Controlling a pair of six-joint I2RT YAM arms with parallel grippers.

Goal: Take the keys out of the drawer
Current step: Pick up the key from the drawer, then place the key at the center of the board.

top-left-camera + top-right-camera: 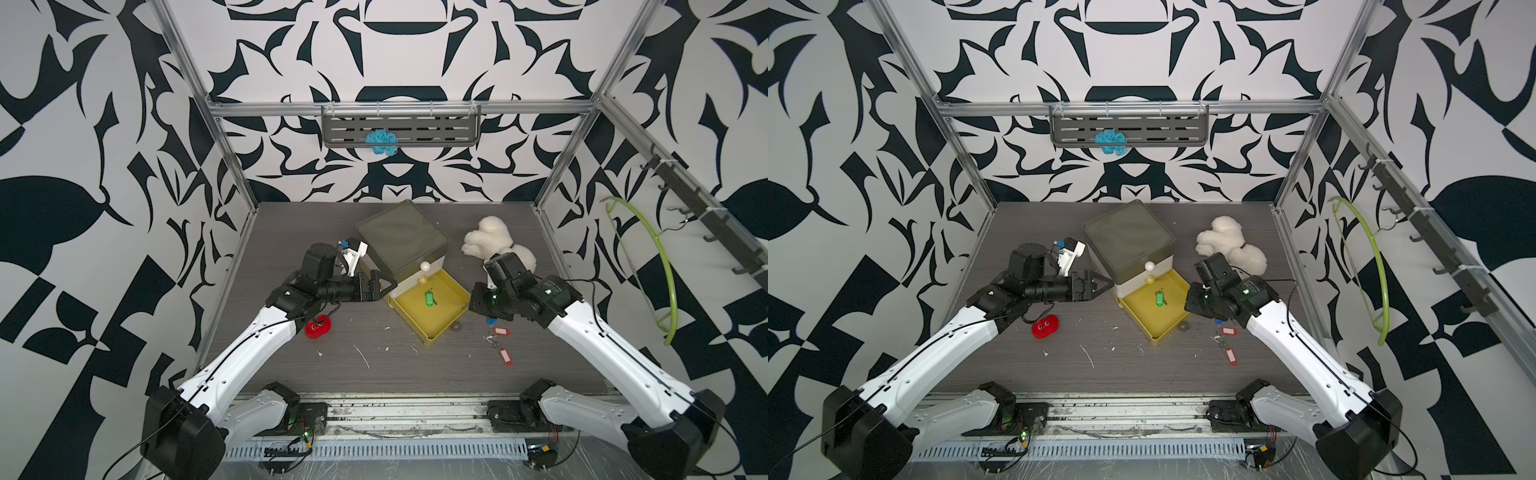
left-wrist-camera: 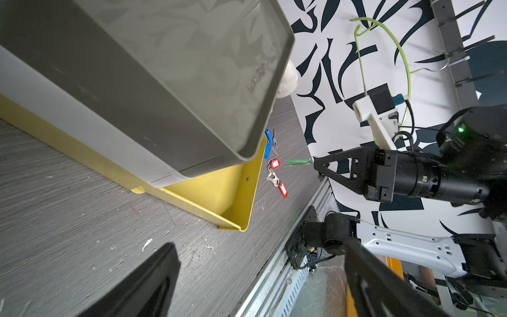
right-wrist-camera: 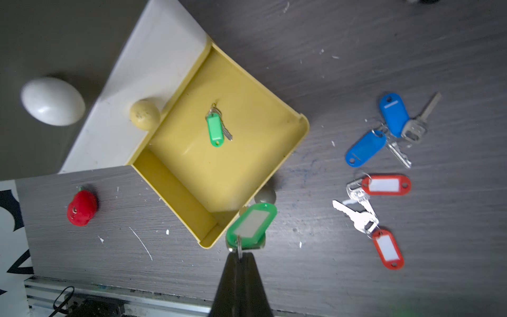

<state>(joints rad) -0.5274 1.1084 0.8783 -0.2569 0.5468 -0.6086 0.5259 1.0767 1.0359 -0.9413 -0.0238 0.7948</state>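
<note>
Grey table [image 3: 356,274]: yellow drawer [image 3: 299,129] holds one green-tagged key [image 3: 215,130]; right gripper [image 3: 241,256] pinches a second key [image 3: 251,226]; left gripper [image 2: 259,248] gapes.

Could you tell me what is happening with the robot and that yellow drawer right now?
The robot is taking keys out of the open yellow drawer. The right gripper is shut on the ring of a green-tagged key, held in the air near the drawer's front corner. A second green-tagged key lies inside. The blue-tagged keys and red-tagged keys lie on the table. The left gripper is open beside the drawer unit.
</note>
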